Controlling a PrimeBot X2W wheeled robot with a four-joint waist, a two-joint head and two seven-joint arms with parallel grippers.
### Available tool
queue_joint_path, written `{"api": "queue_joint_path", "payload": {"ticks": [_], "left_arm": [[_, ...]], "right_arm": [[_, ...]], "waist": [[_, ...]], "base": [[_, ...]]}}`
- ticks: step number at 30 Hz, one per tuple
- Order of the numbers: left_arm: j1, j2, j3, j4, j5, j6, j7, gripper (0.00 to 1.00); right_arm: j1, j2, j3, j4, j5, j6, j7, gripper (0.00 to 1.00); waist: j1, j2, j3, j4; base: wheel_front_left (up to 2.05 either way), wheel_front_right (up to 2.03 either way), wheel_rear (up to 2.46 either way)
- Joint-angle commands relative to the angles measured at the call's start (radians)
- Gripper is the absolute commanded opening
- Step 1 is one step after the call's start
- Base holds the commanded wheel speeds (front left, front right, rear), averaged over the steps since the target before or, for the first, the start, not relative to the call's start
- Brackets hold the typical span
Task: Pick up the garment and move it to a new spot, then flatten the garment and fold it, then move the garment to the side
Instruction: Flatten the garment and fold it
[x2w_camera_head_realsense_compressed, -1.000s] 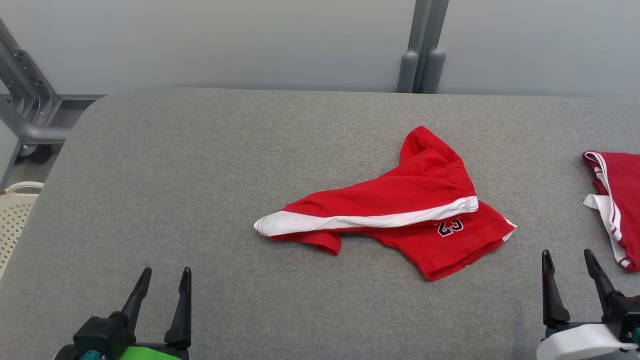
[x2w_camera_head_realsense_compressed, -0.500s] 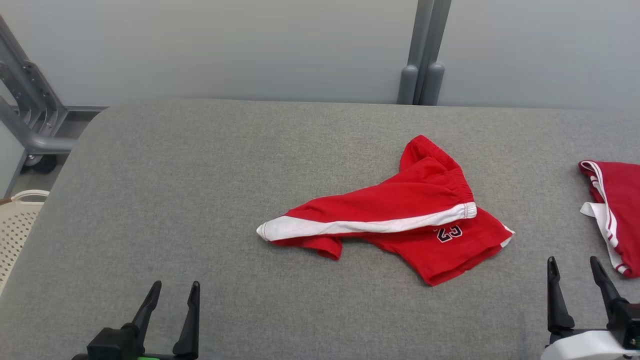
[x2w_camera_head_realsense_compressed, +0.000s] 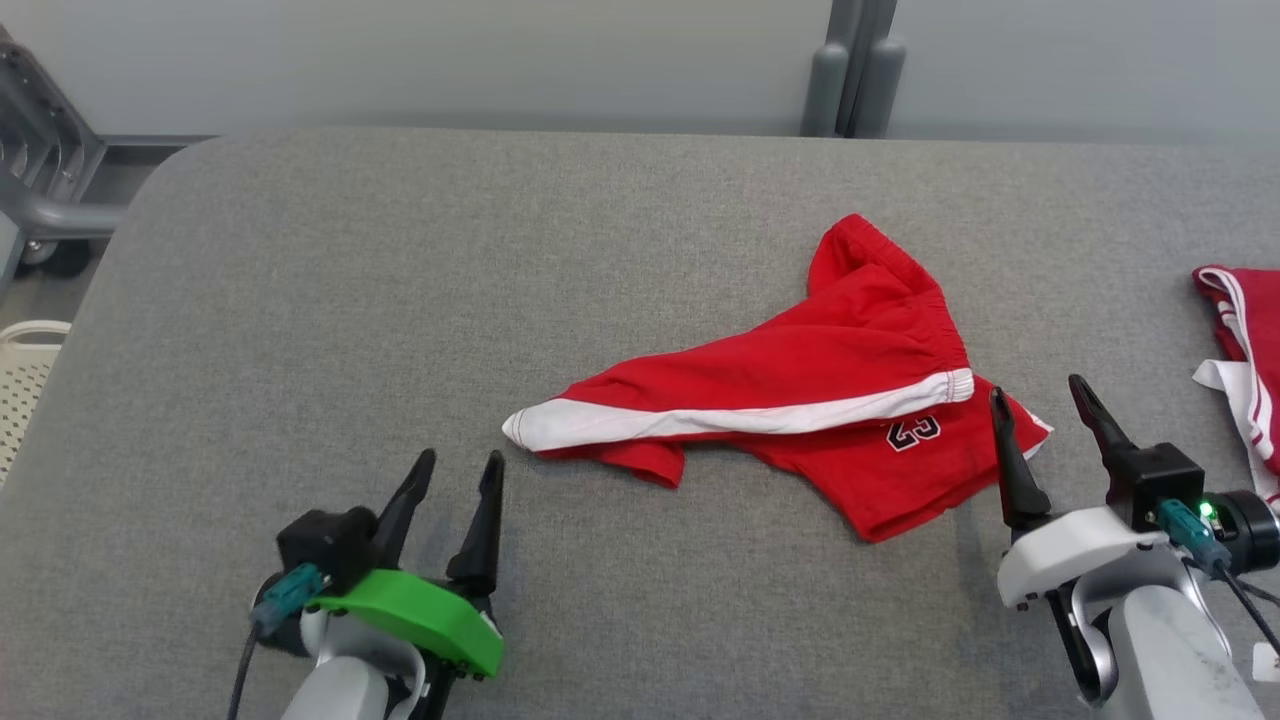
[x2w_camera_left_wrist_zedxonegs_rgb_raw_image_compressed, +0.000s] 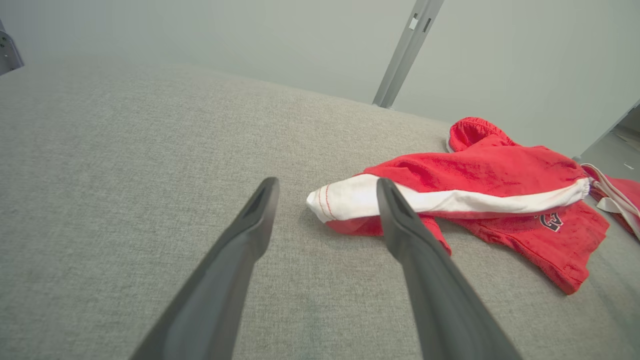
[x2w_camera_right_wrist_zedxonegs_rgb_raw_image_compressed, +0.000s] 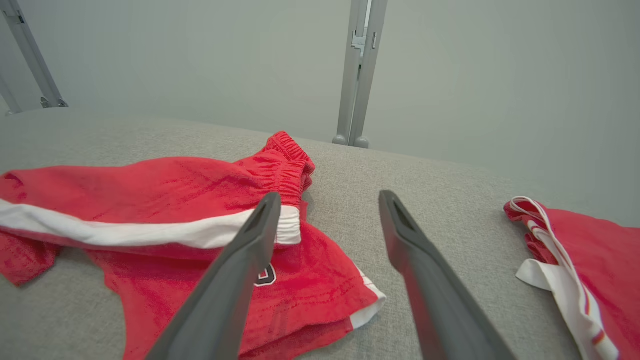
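Room: pale wall, metal post (x2w_camera_head_realsense_compressed: 850, 70) at the back, grey padded table (x2w_camera_head_realsense_compressed: 300, 300) in front of me. Task item, the red shorts (x2w_camera_head_realsense_compressed: 800, 380), lies crumpled mid-table, right of centre. One leg is flopped over the other, so the white side stripe (x2w_camera_head_realsense_compressed: 700, 420) runs across the top; waistband bunched at the far end. Not flat, not folded, nothing lifted yet.

My left gripper (x2w_camera_head_realsense_compressed: 460, 457): jaws spread wide, empty, fingers aimed at the white hem tip, near it, not touching. My right gripper (x2w_camera_head_realsense_compressed: 1035, 387): also wide, empty, one finger over the shorts' near-right corner by the number print, the other over bare table; contact unclear. Reads like I'm bracketing both ends so a two-handed pick keeps the cloth stretched, not balled up.

A second red garment (x2w_camera_head_realsense_compressed: 1245, 350) sits at the right table edge, apart from mine, so stay clear. Step: pre-grasp for the first pick.
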Motion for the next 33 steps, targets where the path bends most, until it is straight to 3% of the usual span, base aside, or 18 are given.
{"api": "queue_joint_path", "payload": {"ticks": [1,8,14,15,16,17,18,28,33], "left_arm": [[-0.035,-0.004,-0.015,0.02,-0.032,-0.002,0.017,1.0],[-0.204,0.022,-0.152,0.179,-0.154,-0.001,0.084,1.0],[-0.263,0.023,-0.22,0.235,-0.273,-0.001,0.12,1.0],[-0.269,0.026,-0.231,0.242,-0.286,-0.001,0.119,1.0],[-0.276,0.027,-0.241,0.247,-0.303,-0.001,0.118,1.0],[-0.282,0.027,-0.249,0.254,-0.32,-0.001,0.122,1.0],[-0.289,0.029,-0.259,0.259,-0.335,-0.001,0.124,1.0],[-0.325,0.064,-0.352,0.25,-0.524,-0.001,0.124,1.0],[-0.336,0.078,-0.39,0.285,-0.569,-0.001,0.134,1.0]], "right_arm": [[-0.027,-0.012,-0.002,0.02,-0.012,0.0,-0.003,1.0],[-0.174,-0.021,0.081,0.198,-0.046,0.0,-0.003,1.0],[-0.203,-0.014,0.123,0.247,-0.02,0.0,-0.003,1.0],[-0.204,-0.016,0.129,0.252,-0.017,0.0,-0.003,0.82],[-0.205,-0.019,0.134,0.254,-0.012,0.0,-0.003,0.56],[-0.204,-0.021,0.141,0.258,-0.005,0.0,-0.003,0.14],[-0.204,-0.024,0.149,0.258,0.0,0.0,-0.003,0.0],[-0.218,-0.041,0.187,0.257,0.039,0.0,-0.003,0.0],[-0.22,-0.04,0.194,0.253,0.042,0.0,-0.003,0.0]], "waist": [[0.0,0.0,0.056,0.012],[0.0,0.0,0.105,0.023],[0.0,0.0,0.114,0.025],[0.0,0.0,0.115,0.025],[0.0,0.0,0.115,0.025],[0.0,0.0,0.116,0.024],[0.0,0.0,0.115,0.022],[0.0,0.0,0.108,-0.008],[0.0,0.0,0.107,-0.015]], "base": [[0.0,0.0,0.0],[0.0,0.0,0.0],[0.0,0.0,0.0],[0.0,0.0,0.0],[0.0,0.0,0.0],[0.0,0.0,0.0],[0.0,0.0,0.0],[0.0,0.0,0.0],[0.0,0.0,0.0]]}}
